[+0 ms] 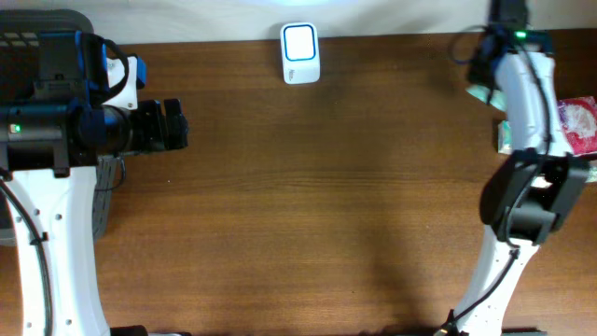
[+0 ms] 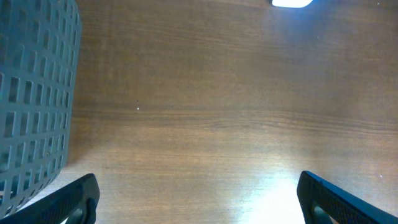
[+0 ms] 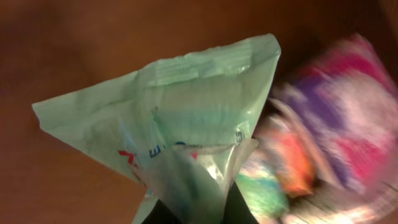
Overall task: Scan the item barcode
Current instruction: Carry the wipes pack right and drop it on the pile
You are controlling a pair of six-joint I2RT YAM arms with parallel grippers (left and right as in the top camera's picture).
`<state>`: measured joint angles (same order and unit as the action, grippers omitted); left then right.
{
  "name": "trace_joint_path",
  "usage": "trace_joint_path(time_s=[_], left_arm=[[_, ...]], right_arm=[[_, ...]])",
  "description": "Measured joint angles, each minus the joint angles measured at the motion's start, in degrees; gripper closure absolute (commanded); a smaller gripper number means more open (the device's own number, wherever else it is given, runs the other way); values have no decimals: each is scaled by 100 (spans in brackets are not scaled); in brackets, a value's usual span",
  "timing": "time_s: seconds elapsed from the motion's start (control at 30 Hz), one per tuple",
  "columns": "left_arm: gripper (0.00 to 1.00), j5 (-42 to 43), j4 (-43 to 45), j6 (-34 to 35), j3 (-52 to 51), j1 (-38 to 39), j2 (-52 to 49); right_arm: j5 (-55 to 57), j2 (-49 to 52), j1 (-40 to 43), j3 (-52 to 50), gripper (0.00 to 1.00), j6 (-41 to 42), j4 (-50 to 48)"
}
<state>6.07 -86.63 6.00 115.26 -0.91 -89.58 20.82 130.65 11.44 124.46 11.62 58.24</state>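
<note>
Pale green crinkly plastic packet (image 3: 199, 112) fills the right wrist view. Its lower end is pinched between the two dark fingers of the right gripper (image 3: 196, 214), which is clamped tight on it. Red and blue print shows through the film, but no barcode can be made out. Just beside it on the right lies a blurred pile of pink, purple and orange packets (image 3: 339, 124).

From overhead that grip is mostly hidden, because the white right arm (image 1: 522, 103) runs across it. Only a sliver of green peeks out at the arm's left edge, near the far right corner of the brown wooden table (image 1: 326, 215), and the pink packets show on the arm's other side.

Only the overhead view shows the whole white box-shaped barcode scanner (image 1: 299, 53). It stands at the middle of the far table edge with its window glowing, well apart from the packet, with bare wood between them. The left wrist view catches just a bright white sliver of it at the top edge.

That same view shows the left gripper (image 2: 198, 198) released, its jaws spread wide over the wood with a fingertip in each bottom corner. A grey plastic mesh basket (image 2: 31, 93) stands close on its left. Overhead, the left arm covers part of that basket.
</note>
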Motion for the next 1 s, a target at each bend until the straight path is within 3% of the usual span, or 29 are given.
trace_joint_path(time_s=[0.07,0.1,0.13,0.23,0.33,0.43,0.5,0.53,0.6,0.67,0.8,0.9,0.93,1.0], left_arm=[[1,0,-7,0,0,0,0],[1,0,-7,0,0,0,0],[1,0,-7,0,0,0,0],[1,0,-7,0,0,0,0],[1,0,-7,0,0,0,0],[1,0,-7,0,0,0,0],[1,0,-7,0,0,0,0],[1,0,-7,0,0,0,0],[1,-2,-7,0,0,0,0],[1,0,-7,0,0,0,0],[1,-2,-9,0,0,0,0],[1,7,0,0,2,0,0],[1,17,-7,0,0,0,0],[1,17,-7,0,0,0,2]], right_arm=[[166,2,767,-122,96,20,457],[188,4,946,-129,87,42,590],[179,4,1106,-129,54,59,664],[46,4,1311,-129,33,92,841],[-164,4,1311,-129,30,72,1025],[-763,2,1281,-129,17,90,1497],[-1158,-59,1202,-133,15,72,1554],[-1456,-297,1082,-164,1,83,1613],[-1602,-946,769,-181,2,44,1685],[-1720,-2251,-2,-151,1,42,1722],[-1123,-3316,-1115,-479,1,42,1676],[-927,-4780,-1818,-2350,1,39,872],[-907,-5821,-2157,-3410,1,44,599],[-885,-7224,-2330,-4376,1,44,345]])
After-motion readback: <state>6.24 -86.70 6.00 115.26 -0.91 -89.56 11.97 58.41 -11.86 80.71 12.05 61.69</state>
